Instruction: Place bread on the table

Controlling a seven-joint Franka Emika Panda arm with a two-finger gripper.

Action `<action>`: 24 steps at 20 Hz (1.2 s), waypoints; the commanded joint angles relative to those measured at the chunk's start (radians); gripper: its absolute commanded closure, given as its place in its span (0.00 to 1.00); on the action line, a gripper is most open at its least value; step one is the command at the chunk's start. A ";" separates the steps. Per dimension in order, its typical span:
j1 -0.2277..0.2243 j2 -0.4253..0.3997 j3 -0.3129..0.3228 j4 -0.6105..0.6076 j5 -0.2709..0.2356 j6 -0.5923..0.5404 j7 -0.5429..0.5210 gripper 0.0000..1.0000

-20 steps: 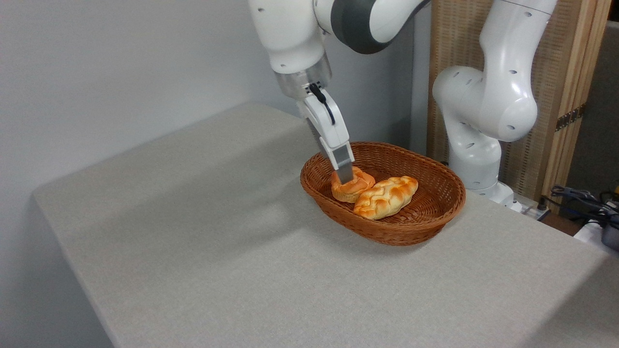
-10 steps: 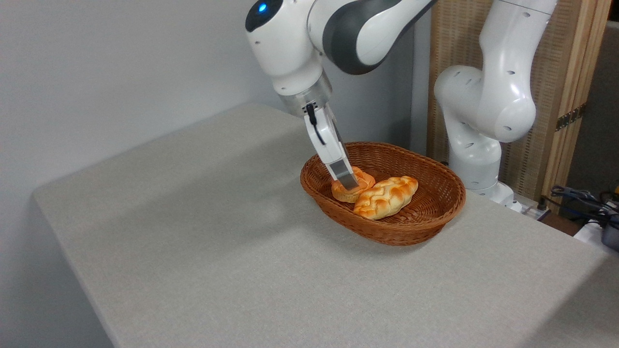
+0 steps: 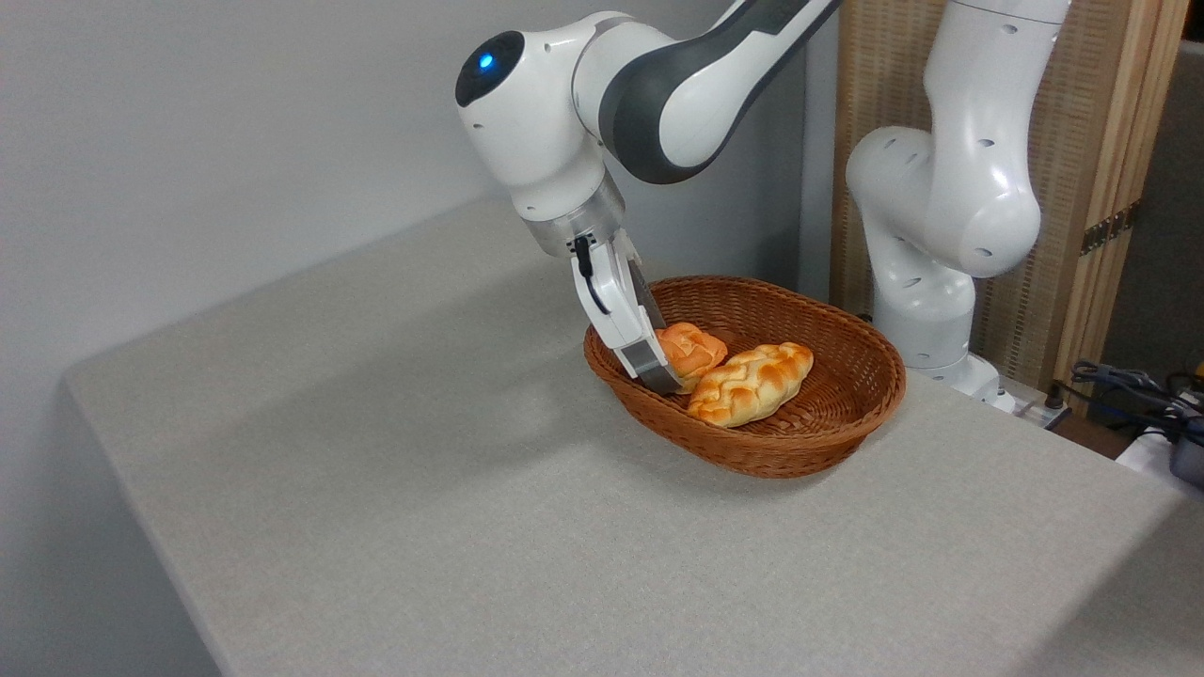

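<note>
The bread, a small round orange-golden bun, lies in the left part of a brown wicker basket on the grey table. My gripper reaches down into the basket at the bun's left side. Its near finger covers the bun's left edge, with the tip close to the basket floor. The far finger shows to the right of the near one, its tip hidden behind the bun.
A longer, paler braided loaf lies right of the bun in the same basket, touching it. The arm's white base stands behind the basket. Cables lie at the far right. A wall borders the table's left.
The arm has dropped lower. The near finger went from lying over the bun's top to sitting at its left side, deeper in the basket.
</note>
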 commanded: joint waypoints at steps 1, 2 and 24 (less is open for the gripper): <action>-0.007 0.009 0.006 0.006 0.012 0.007 0.022 0.11; -0.007 0.009 0.006 0.006 0.012 0.007 0.027 0.20; -0.007 0.008 0.094 0.280 -0.003 -0.101 0.050 0.37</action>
